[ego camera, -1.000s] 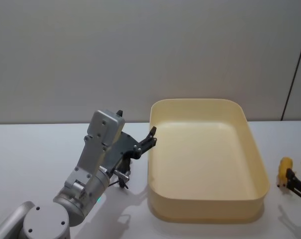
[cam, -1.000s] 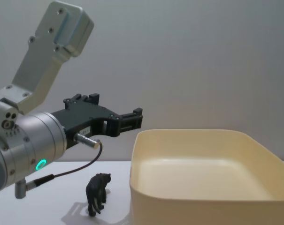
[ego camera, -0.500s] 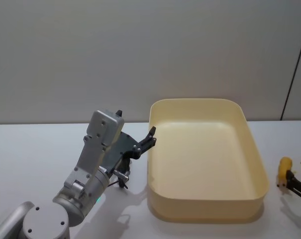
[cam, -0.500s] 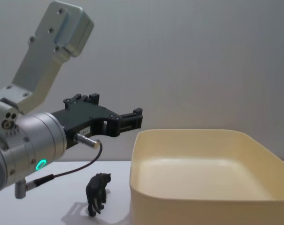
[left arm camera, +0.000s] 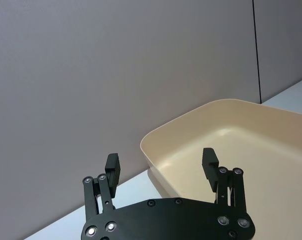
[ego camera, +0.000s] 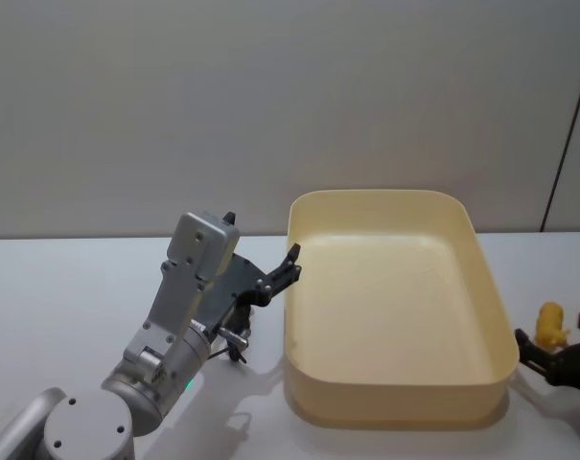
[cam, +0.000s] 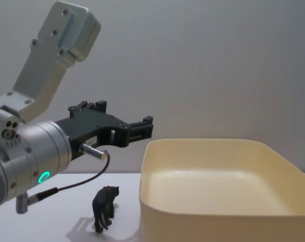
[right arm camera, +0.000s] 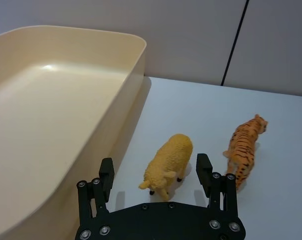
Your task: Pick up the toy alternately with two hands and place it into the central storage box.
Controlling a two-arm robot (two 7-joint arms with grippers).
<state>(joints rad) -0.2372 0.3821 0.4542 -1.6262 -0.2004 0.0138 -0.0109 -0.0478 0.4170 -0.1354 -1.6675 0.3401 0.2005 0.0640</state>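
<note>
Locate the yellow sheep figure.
In the right wrist view the yellow sheep figure stands on the robot's right, between the cream plastic tub and the orange striped tiger, before the open right gripper.

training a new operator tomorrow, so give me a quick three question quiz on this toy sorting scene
1. True or false: the large cream-yellow plastic storage box already holds a toy.
2. In the right wrist view, which toy shows between the open jaws of the right gripper? A the woolly yellow plastic sheep; B the orange striped tiger; C the small dark plastic four-legged animal.
3. On which side of the box, the robot's left or right, does the dark animal stand?
Key: 1 false; 2 A; 3 left, on the side of the left gripper, whose jaws are also open.
</note>
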